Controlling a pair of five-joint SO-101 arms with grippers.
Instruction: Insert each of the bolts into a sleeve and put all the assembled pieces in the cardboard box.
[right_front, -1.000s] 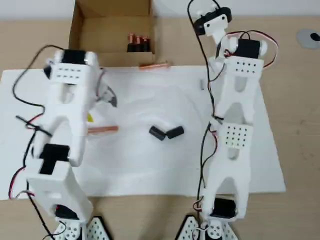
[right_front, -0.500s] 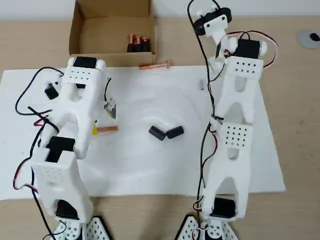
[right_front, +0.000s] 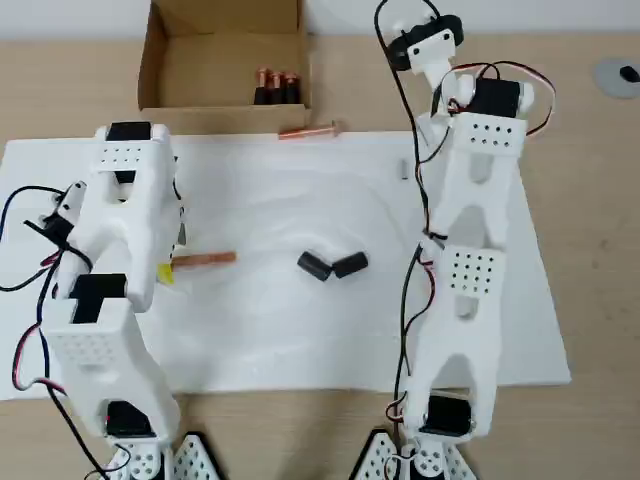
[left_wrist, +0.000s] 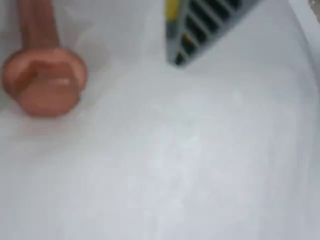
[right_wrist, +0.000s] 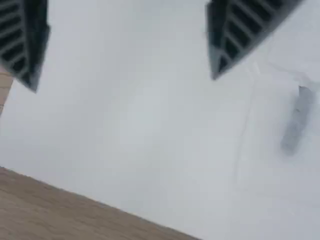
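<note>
bolt (right_front: 205, 260) left of 2 sleeves (right_front: 315, 266); box (right_front: 150, 60) behind, 3 assembled pcs (right_front: 275, 87) inside

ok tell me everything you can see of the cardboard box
The cardboard box is brown and open-topped, sitting on the wooden table just beyond the far edge of the white sheet. Three bolt-in-sleeve pieces lie side by side in its near right corner. A loose copper bolt lies just outside that corner.

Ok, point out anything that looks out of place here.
One bare bolt lies just outside the box, by its near wall, away from the two sleeves. A small grey strip also lies on the mat; what it is, unclear.
</note>
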